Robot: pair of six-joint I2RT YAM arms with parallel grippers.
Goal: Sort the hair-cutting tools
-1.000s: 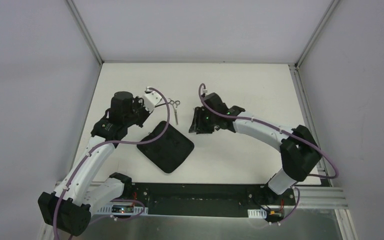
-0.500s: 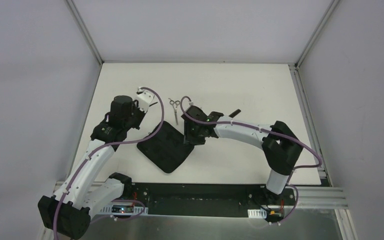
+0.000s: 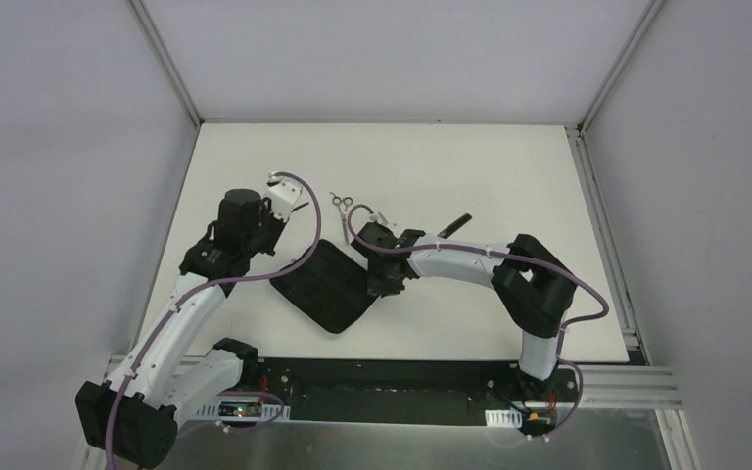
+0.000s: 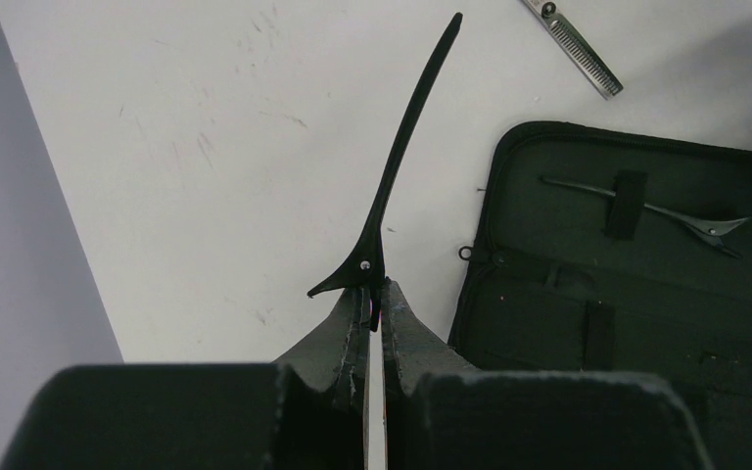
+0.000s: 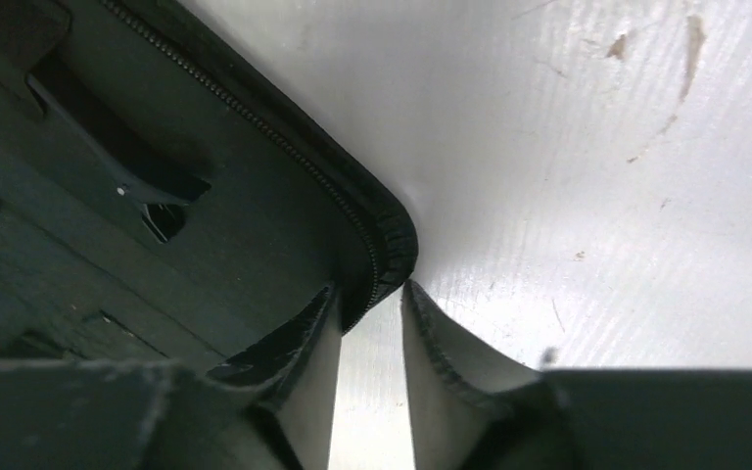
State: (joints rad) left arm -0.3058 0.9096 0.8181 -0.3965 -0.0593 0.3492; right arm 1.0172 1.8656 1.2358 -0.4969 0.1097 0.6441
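My left gripper is shut on the hinge end of a long thin black clip, which points away over the bare table, left of the open black case. A second clip lies strapped inside the case. Silver ring-handled scissors lie beyond the case, and their toothed blade shows in the left wrist view. My right gripper sits low at the case's right corner, jaws part open astride the zip rim. A black stick-like tool lies to its right.
The case lies open between the two arms, turned like a diamond. Grey walls enclose the white table on three sides, and a metal rail runs along the near edge.
My right arm moved nearer, from mid-table down to the case's right corner, and its jaws narrowed. The left arm drew back slightly left with the clip, then held still.
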